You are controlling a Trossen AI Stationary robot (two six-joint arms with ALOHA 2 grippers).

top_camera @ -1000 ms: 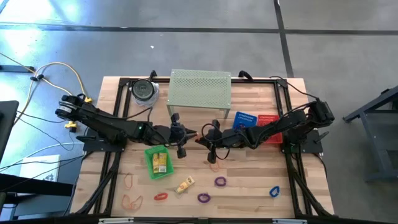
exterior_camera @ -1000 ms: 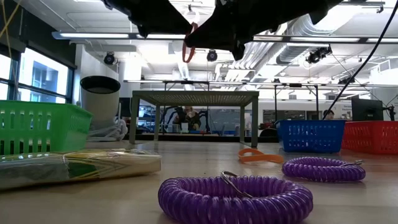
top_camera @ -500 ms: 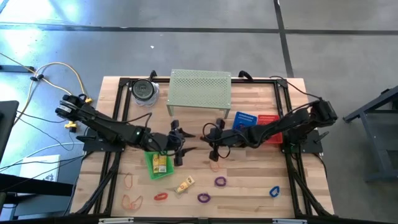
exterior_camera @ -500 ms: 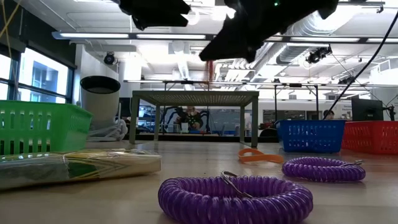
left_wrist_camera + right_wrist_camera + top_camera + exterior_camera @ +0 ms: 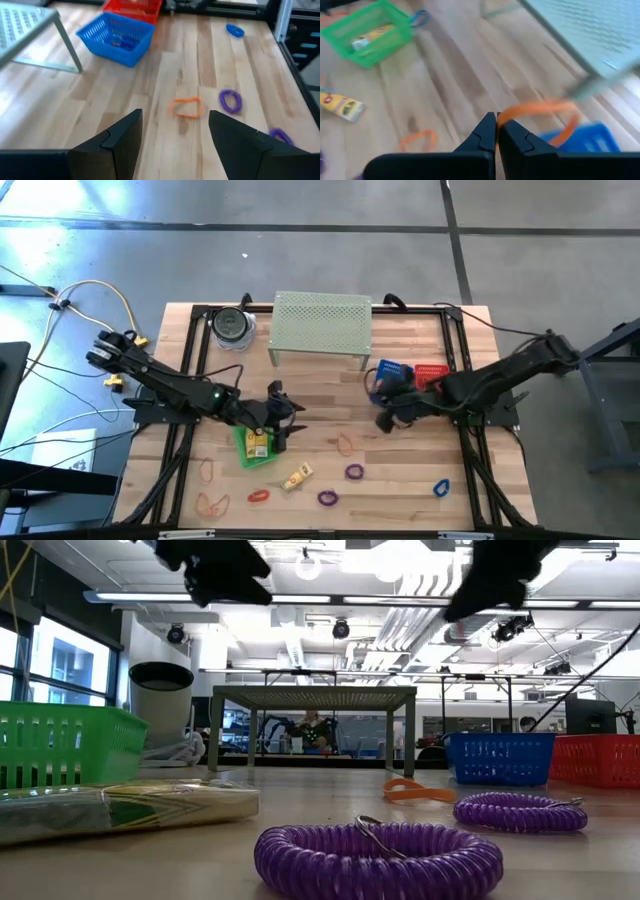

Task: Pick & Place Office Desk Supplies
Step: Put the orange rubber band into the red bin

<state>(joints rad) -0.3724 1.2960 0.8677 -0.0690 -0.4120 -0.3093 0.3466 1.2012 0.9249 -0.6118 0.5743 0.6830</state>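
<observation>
Since the earlier frame the two arms have drawn apart: the left gripper (image 5: 281, 412) has been withdrawn toward the green basket (image 5: 247, 450) and is now open and empty, while the right gripper (image 5: 386, 420) has been swung right toward the blue basket (image 5: 394, 370). An orange loop (image 5: 555, 117) is pinched in the closed right gripper. A hand-over from left to right is judged to have just been completed; the drop into a basket is not yet done.

Containers: a yellow packet (image 5: 258, 443) is seen in the green basket. A small item lies in the blue basket, too blurred to identify. The contents of the red basket (image 5: 432, 371) cannot be told. A dark round cup (image 5: 232, 326) stands at the far left, beside the pale-green perforated shelf (image 5: 322, 322).

On the tabletop (image 5: 400, 470) remain an orange rubber band (image 5: 345, 445), two purple coil loops (image 5: 354, 472), a blue loop (image 5: 441, 487), a red loop (image 5: 258, 495) and a second yellow packet (image 5: 296, 477).
</observation>
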